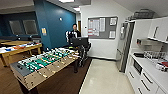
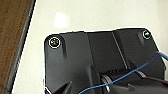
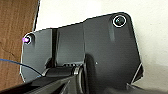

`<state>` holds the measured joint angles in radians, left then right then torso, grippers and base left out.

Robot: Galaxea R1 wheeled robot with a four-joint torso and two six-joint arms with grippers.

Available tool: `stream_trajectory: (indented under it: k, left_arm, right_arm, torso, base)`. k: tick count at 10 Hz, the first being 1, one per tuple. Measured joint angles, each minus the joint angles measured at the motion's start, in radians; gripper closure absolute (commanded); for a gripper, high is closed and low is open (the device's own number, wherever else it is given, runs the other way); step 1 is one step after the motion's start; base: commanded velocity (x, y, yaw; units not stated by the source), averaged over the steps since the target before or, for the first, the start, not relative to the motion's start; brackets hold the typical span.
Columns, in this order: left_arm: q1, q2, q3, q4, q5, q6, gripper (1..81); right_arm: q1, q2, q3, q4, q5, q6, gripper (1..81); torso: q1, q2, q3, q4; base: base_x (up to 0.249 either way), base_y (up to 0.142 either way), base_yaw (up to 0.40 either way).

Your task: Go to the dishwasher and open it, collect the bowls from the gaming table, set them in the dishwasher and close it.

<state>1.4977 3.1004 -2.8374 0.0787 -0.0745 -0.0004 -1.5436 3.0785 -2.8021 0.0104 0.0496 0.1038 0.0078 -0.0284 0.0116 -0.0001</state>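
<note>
The gaming table [image 1: 40,66], a table-football table with a green field and rods, stands at the left of the head view, one corner close to me. Pale shapes lie on its field, too blurred to tell bowls from player figures. The dishwasher is out of view. Both wrist views look down past the robot's dark plate at the floor, pale tile [image 2: 100,15] [image 3: 150,30] meeting brown wood-look flooring [image 2: 12,37] [image 3: 15,27].
A white kitchen counter [image 1: 152,72] with drawers runs along the right, with a tall steel fridge [image 1: 123,47] beyond it. A person [image 1: 74,31] stands behind a dark control rig [image 1: 81,43] past the gaming table. A wooden table [image 1: 17,48] stands far left.
</note>
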Motion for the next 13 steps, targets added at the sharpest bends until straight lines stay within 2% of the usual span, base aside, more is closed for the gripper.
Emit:
stream_trajectory:
  k: [13]
  left_arm:
    - [0.002, 0.011, -0.011, 0.0, 0.008, 0.0, 1.0]
  right_arm:
    - [0.005, 0.002, 0.0, -0.009, 0.002, -0.002, 1.0]
  torso:
    - [0.0, 0.0, 0.0, 0.0]
  base:
    - [0.0, 0.0, 0.357]
